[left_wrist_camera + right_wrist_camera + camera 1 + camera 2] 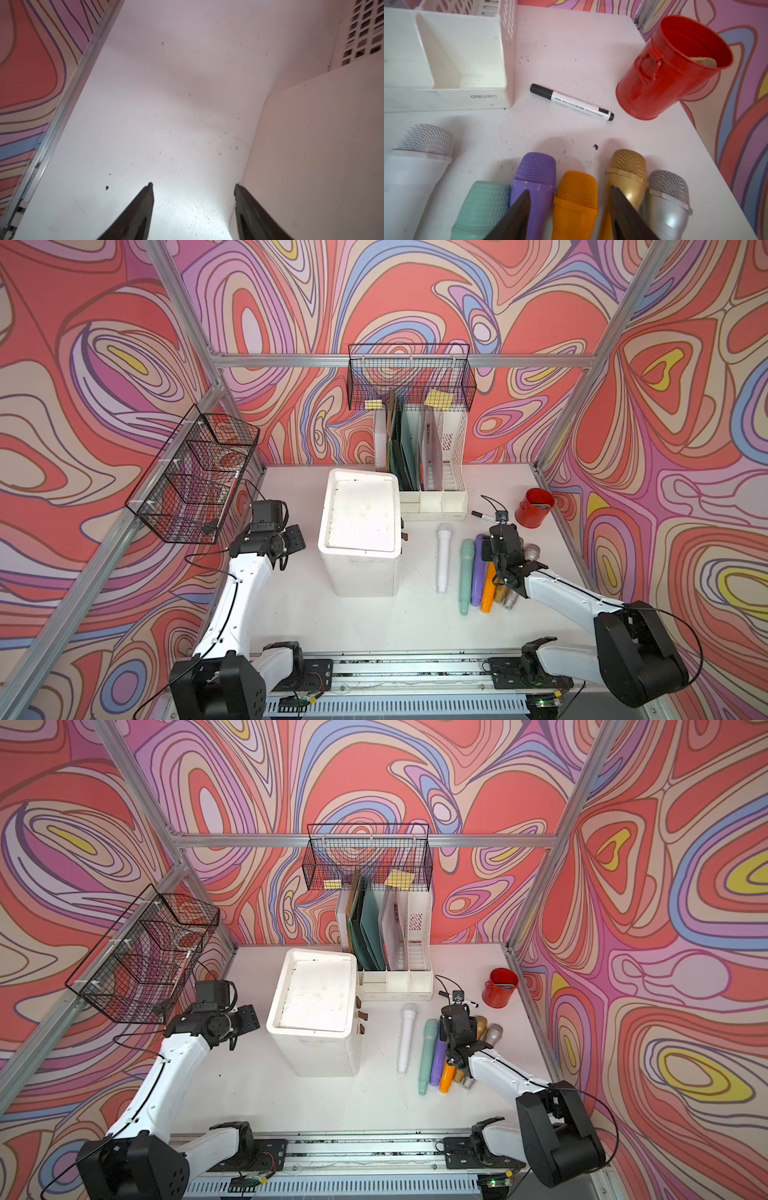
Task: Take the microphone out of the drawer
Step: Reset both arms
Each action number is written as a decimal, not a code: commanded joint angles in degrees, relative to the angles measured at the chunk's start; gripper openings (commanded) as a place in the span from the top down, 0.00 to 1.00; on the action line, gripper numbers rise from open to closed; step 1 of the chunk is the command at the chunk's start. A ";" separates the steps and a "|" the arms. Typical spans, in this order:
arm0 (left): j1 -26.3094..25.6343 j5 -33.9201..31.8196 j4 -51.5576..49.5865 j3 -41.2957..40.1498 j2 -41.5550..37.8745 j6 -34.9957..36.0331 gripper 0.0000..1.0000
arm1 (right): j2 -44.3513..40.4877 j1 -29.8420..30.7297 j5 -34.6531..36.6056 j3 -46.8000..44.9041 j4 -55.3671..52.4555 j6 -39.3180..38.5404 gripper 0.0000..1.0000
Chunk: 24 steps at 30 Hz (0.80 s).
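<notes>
Wire basket (195, 472) on left wall. Left arm below it, low over the worktop (332, 626). Left fingers (143, 209) apart, nothing between them, bare worktop underneath, one finger just beside the side wall of the white drawer unit (357, 526).

Drawer unit stands mid-worktop. Its brown handles (361, 1016) are on the face turned toward the microphones, and the fronts look flush in both top views. White file organizer (432, 472) behind it, against the back wall.

Right of the unit a row of microphones lies flat on the worktop, heads toward the back:
- white microphone (419, 162), a bit apart from the rest
- teal microphone (483, 199)
- purple microphone (536, 168)
- orange microphone (577, 197)
- gold microphone (627, 166)
- silver microphone (666, 193)

Teal through silver are packed side by side.

Orange microphone is outside the drawer unit, on the worktop between purple and gold. Right fingers (519, 216) are spread wider than its body, one on each side of it, not clamped. Cannot tell if they touch purple or gold.

Black-capped marker (571, 101) lies on the worktop beyond the heads. Red bucket (675, 66) is upright near the back right corner.
</notes>
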 commanded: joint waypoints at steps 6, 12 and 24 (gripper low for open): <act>1.10 4.70 56.90 -26.81 3.14 8.05 0.29 | 16.46 -3.62 -5.35 0.63 35.92 -11.20 0.36; 0.86 8.15 73.27 -28.54 13.06 9.65 0.23 | 19.70 -9.10 -10.66 1.98 36.65 -8.04 0.35; -7.11 -1.75 92.84 -32.39 23.29 18.08 0.01 | 23.00 -13.56 -16.68 -1.53 45.65 -4.94 0.02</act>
